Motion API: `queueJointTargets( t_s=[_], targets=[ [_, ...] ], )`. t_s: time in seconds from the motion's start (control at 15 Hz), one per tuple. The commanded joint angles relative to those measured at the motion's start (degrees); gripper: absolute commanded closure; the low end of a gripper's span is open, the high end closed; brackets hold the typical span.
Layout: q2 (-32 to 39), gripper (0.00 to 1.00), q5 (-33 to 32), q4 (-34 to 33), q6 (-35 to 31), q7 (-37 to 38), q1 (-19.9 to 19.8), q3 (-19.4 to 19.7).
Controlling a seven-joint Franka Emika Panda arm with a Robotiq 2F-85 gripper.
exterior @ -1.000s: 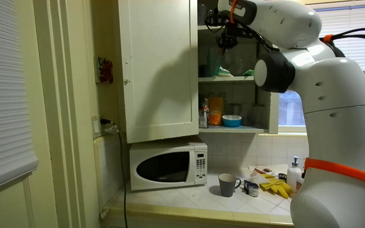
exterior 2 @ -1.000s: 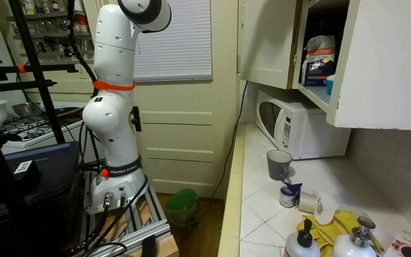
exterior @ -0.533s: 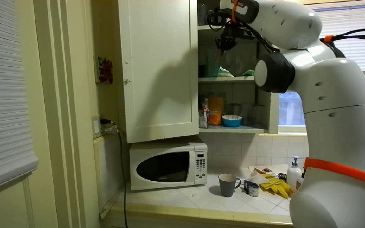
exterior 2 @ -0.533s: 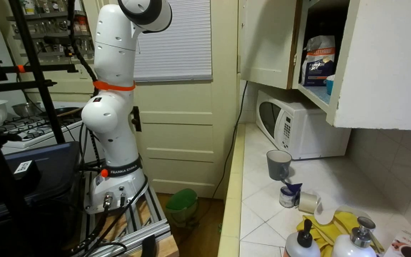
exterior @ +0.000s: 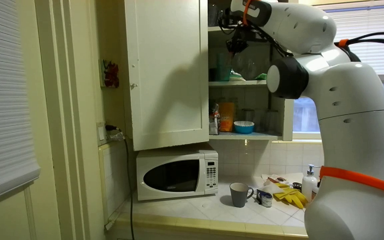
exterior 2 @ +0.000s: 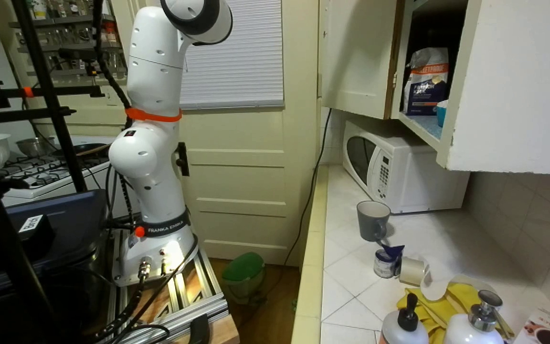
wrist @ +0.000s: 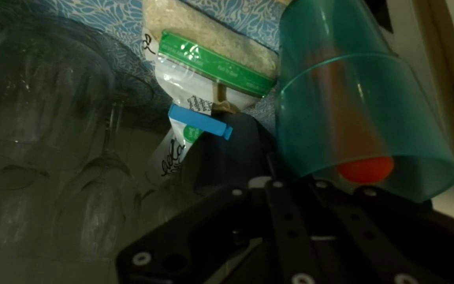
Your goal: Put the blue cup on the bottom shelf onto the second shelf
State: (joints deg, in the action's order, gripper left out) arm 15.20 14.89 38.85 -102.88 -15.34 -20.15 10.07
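The teal cup (wrist: 388, 122) stands upright on the second shelf (exterior: 238, 83), its rim right at my gripper (wrist: 296, 181), which hangs above that shelf; whether I pinch that rim, I cannot tell.

White tiled counter (exterior: 192, 209) with microwave (exterior: 175, 176), gray mug (exterior: 238, 196), small can (exterior 2: 384, 265), yellow gloves (exterior: 292, 196) and pump bottles (exterior 2: 404, 328)
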Motion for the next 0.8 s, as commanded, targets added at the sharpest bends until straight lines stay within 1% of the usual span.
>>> queueJointTargets(
  t_s=[0.0,0.33,0.73],
  targets=[
    [2.1,0.98,2.4,-2.4,-2.7,-0.2,-0.9,-0.5],
    [3.6,0.98,0.7,-2.8,-5.3,4.5,0.0,0.0],
    [5.4,0.98,-2.1,-4.7,-4.8,11.7,1.3,0.6]
  ],
)
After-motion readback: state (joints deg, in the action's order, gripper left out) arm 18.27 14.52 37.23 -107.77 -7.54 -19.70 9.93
